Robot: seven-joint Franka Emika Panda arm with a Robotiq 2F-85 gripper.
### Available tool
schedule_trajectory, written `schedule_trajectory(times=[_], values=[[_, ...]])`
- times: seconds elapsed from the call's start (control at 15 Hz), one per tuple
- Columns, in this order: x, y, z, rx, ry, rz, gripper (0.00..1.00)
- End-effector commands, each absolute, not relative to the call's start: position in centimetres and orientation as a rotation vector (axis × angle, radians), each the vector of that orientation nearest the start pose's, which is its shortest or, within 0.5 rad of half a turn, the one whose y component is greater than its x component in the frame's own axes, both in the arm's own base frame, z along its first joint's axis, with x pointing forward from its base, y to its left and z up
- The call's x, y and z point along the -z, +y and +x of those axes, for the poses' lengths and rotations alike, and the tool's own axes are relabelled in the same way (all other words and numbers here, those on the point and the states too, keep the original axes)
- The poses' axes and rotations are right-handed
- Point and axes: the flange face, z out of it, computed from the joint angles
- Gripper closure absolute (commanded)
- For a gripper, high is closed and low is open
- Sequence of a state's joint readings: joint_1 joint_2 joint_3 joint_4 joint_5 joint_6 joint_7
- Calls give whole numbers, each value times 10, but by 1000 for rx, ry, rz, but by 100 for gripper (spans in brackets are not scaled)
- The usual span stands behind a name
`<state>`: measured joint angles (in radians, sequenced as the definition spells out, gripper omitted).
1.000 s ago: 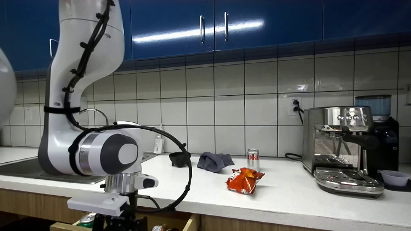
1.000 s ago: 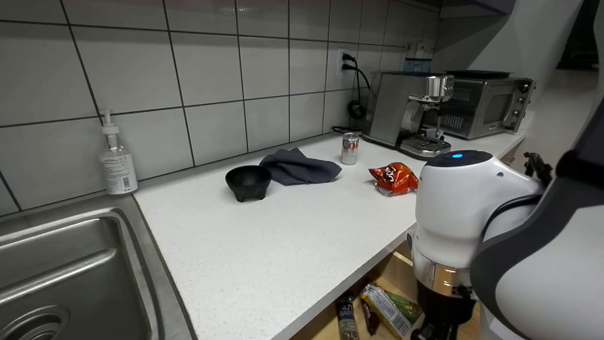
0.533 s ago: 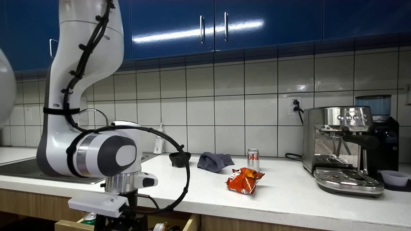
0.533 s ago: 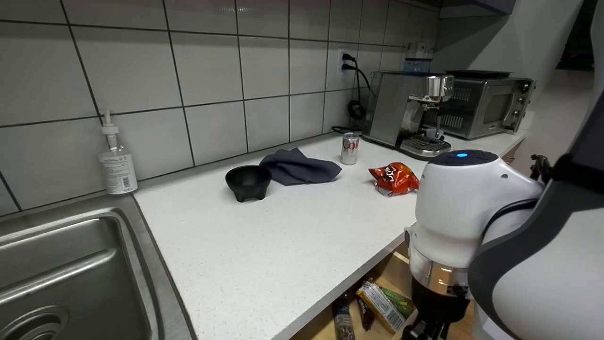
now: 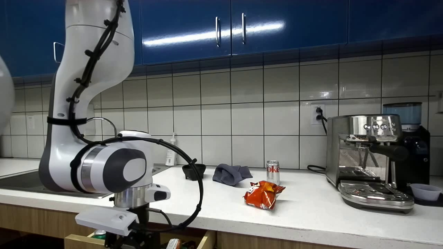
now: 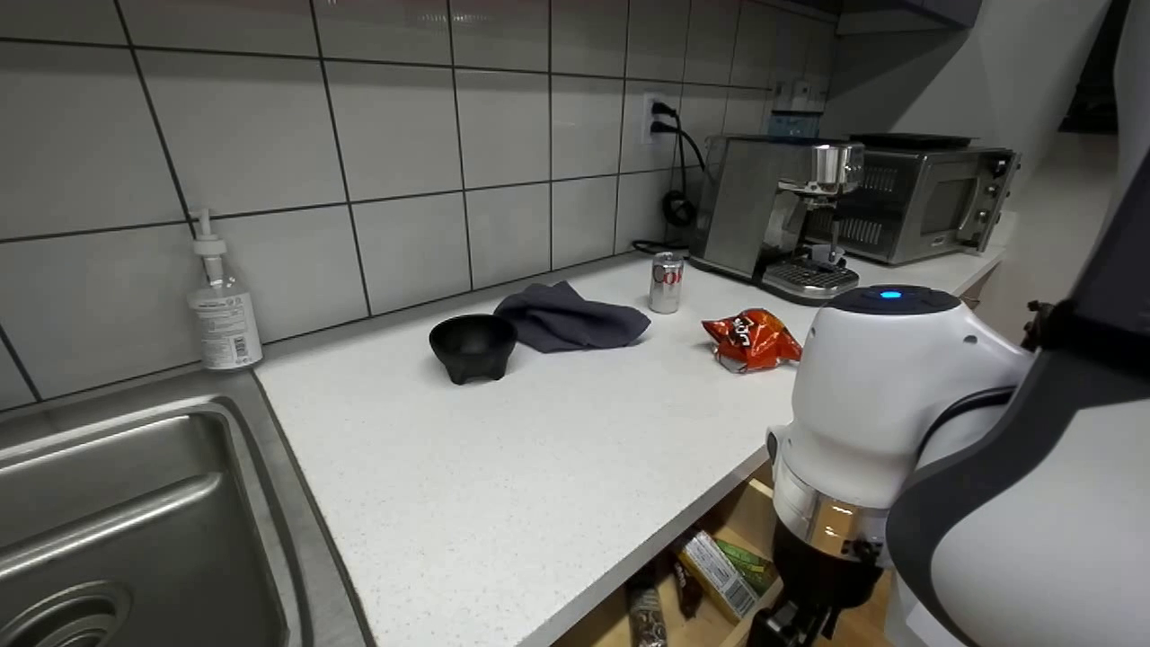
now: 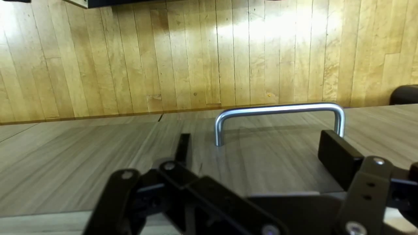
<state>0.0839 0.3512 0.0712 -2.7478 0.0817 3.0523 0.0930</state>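
Note:
My gripper (image 7: 256,143) is open, with nothing between its black fingers (image 7: 339,160). In the wrist view it is over a wood-grain drawer front (image 7: 271,163). A silver bar handle (image 7: 277,109) on that front lies just beyond the fingertips, not gripped. In both exterior views the gripper (image 5: 133,240) is low at the open drawer (image 6: 755,521), on the outer side of its front panel (image 5: 81,242); its fingertips are cut off there. Whether it touches the panel I cannot tell. The drawer holds a yellow-wrapped bar (image 6: 719,575), a green wrapper (image 6: 746,564), a dark bar (image 6: 645,620) and a green can (image 5: 99,234).
On the white counter (image 6: 503,467) are a black bowl (image 6: 473,346), a grey cloth (image 6: 575,319), a silver can (image 6: 666,283), a red chip bag (image 6: 753,341) and a coffee machine (image 5: 367,162). A sink (image 6: 117,521) and soap bottle (image 6: 225,319) are at one end.
The drawer has slid inward under the counter with its contents. The gripper and lower arm have moved the same way. The things on the counter have not moved.

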Motion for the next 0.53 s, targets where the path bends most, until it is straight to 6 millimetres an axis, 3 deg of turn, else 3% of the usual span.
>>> schedule_trajectory(times=[0.0, 0.47], values=[[-115, 54, 380, 26, 64, -3101, 0], [-114, 55, 392, 89, 54, -3096, 0]])
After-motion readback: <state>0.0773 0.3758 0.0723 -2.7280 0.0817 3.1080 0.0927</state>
